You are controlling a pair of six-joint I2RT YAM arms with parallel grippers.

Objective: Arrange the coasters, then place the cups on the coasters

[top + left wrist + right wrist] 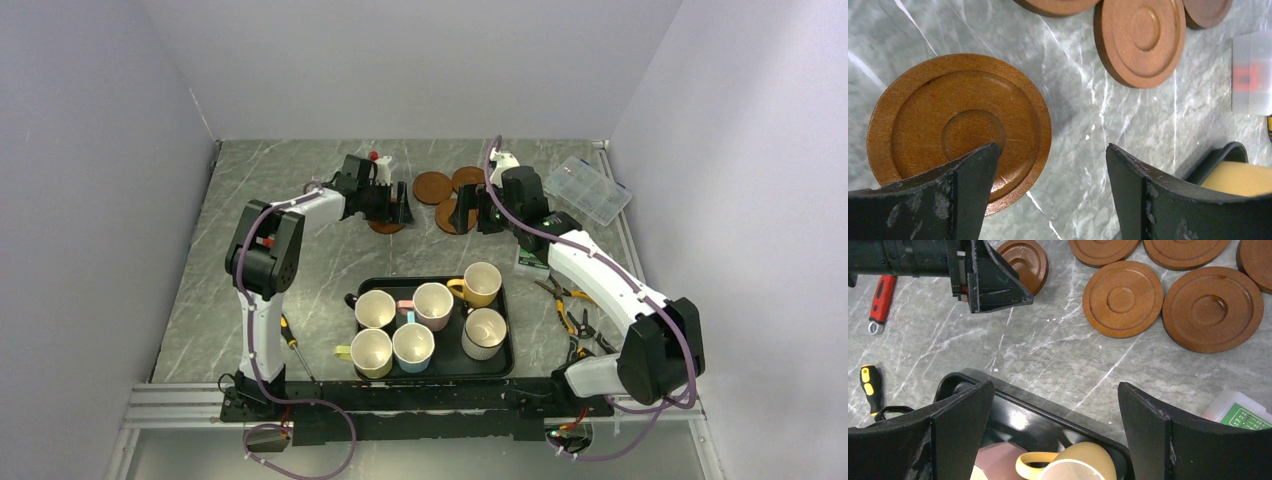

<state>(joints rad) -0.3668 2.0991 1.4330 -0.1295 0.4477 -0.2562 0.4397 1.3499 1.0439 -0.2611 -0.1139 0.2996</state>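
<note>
Several reddish-brown coasters lie flat at the back of the table. One coaster point(960, 120) sits apart to the left, under my left gripper point(1052, 147), whose left finger point(968, 190) hangs over its edge. The jaws stand apart with the coaster's rim and bare marble between them. The other coasters point(1123, 297) point(1213, 307) are grouped to the right point(432, 186). My right gripper point(1055, 385) is open above the far rim of the black tray point(1013, 405), beside that group. Several cups point(432, 304) stand in the tray; the yellow cup point(1088, 457) and a pink cup point(998, 457) show below my right fingers.
A clear plastic parts box point(585, 188) lies at the back right. Pliers point(570, 300) rest right of the tray. A yellow-handled screwdriver point(870, 385) and a red wrench point(880, 300) lie left of it. My two grippers point(400, 208) point(470, 215) are close together.
</note>
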